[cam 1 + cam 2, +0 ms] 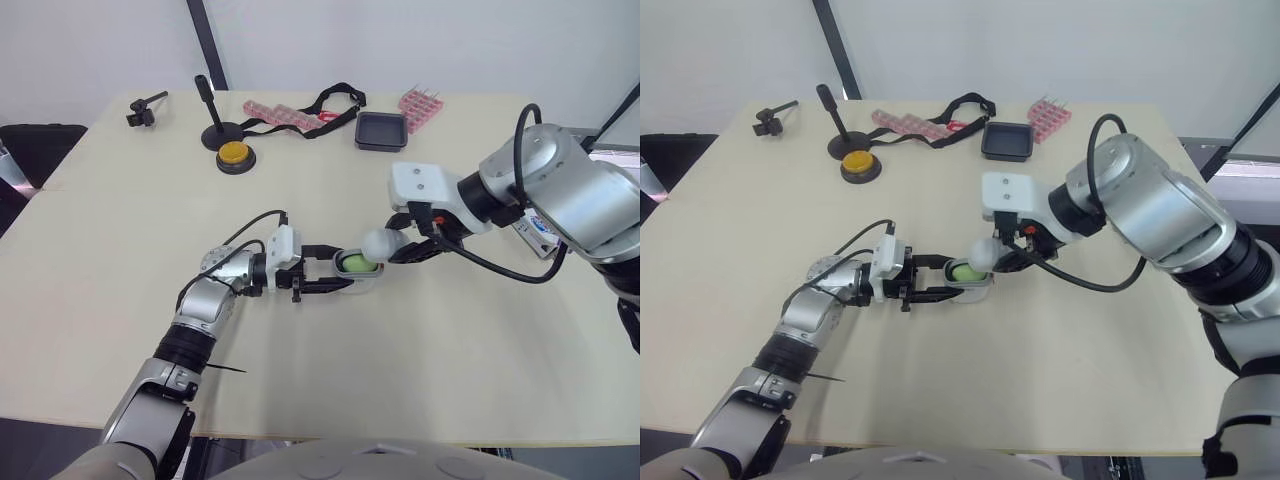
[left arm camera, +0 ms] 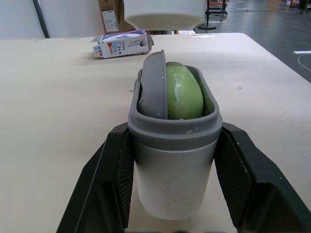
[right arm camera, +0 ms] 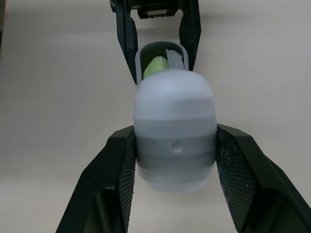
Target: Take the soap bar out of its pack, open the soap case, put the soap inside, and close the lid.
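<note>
Left end effector [image 2: 174, 131]: clenched on the grey oval plastic soap-case base [image 2: 175, 179], one black finger flat on each long side. The base sits low at the middle of the pale beige surface [image 1: 150, 250]; I cannot tell whether it touches or hangs just above.

The green rounded soap bar [image 2: 184, 92] stands on edge inside the base, its top proud of the rim. A thin grey plastic insert [image 2: 153, 87] leans against it.

Right end effector [image 3: 175, 133]: grasping the translucent white domed lid [image 3: 175, 111] across its grey band. Seen from the head, the lid hangs at about 1 o'clock from the case mouth, just beside it and not yet seated. From the right wrist, lid and mouth look roughly in line.

The white-and-purple carton soap pack [image 2: 121, 43] lies toward 3 o'clock, well apart from the case.

Handling, my judgement:
- Case and lid are light, stiff, smooth plastic, so they can twist between the pads if pushed off-axis.
- The holds across the flanks look sound. A pinch near the lid's open edge could squeeze it out of shape against the base.
- The soap is hard but waxy-slick. It stands high, so the lid may catch on it or on the insert.
- Both need to settle lower before the halves meet.
</note>
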